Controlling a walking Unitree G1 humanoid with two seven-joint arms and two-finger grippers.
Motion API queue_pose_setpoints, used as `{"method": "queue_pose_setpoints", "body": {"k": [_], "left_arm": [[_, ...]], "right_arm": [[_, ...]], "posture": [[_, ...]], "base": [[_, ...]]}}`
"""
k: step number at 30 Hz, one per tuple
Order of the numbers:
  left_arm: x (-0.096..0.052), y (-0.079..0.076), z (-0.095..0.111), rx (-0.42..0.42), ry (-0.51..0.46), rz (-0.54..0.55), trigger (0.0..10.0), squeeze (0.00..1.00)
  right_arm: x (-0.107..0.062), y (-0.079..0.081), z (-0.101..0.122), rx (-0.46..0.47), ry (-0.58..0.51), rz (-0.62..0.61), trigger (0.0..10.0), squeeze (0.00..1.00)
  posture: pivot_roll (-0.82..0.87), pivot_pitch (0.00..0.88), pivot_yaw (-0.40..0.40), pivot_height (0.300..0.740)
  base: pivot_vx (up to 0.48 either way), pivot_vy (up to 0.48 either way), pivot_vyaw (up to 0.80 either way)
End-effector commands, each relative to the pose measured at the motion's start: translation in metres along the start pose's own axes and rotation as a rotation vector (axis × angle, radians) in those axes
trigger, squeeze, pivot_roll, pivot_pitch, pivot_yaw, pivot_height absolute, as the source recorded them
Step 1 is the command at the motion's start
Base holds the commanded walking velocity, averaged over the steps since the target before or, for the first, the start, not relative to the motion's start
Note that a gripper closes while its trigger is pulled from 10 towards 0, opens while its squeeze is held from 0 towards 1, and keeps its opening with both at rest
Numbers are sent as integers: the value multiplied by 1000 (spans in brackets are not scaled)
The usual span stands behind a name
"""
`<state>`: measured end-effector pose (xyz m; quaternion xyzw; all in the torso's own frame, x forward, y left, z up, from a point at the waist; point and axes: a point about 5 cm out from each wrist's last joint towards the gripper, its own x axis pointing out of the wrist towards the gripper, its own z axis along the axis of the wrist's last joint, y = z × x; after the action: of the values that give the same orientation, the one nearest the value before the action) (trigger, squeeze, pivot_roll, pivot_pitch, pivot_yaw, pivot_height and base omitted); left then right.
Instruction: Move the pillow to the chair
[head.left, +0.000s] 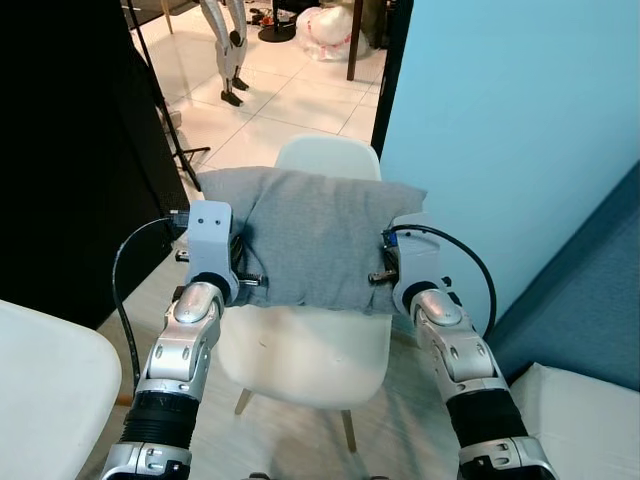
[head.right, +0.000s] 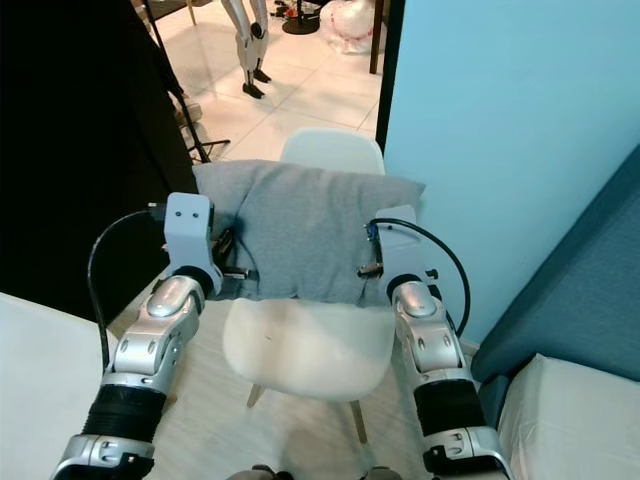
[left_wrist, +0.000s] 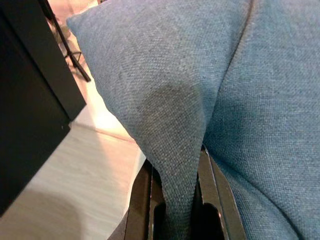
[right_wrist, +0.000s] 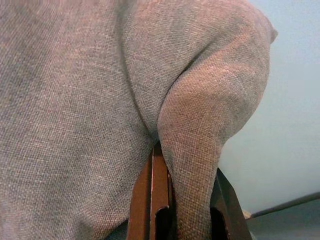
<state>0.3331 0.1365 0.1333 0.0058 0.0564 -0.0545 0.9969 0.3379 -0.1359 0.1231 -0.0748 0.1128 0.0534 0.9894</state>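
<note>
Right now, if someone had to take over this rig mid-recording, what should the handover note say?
Left gripper: fingers shut on a pinched fold at the left edge of the grey fabric pillow.
Right gripper: fingers shut on a fold at the pillow's right edge.
Position: pillow is held stretched between both arms, over the white moulded plastic chair, hiding most of its backrest.
Done: pillow picked up and brought to the chair.
Left: lower it onto the seat, open both grippers, pull the arms back.
</note>
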Motion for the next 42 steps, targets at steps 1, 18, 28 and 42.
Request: {"method": "queue_pose_setpoints", "body": {"k": [1,18,28,42], "left_arm": [[-1,-7,-3,25,-6,-27,10000,0],[-2,0,1,55,-33,24,10000,0],[0,-6,1,53,-36,-1,10000,0],[-2,-6,-2,54,-28,6,10000,0]], "right_arm": [[2,14,13,14,-65,57,10000,0],[4,23,15,3,-59,93,10000,0],[1,25,11,23,-59,105,10000,0],[3,28,11,-13,-51,102,10000,0]], "posture": [[16,99,23,700],[22,112,6,686],[16,106,21,661],[22,112,13,647]], "base": [[0,0,0],[0,0,0],[0,0,0],[0,0,0]]}}
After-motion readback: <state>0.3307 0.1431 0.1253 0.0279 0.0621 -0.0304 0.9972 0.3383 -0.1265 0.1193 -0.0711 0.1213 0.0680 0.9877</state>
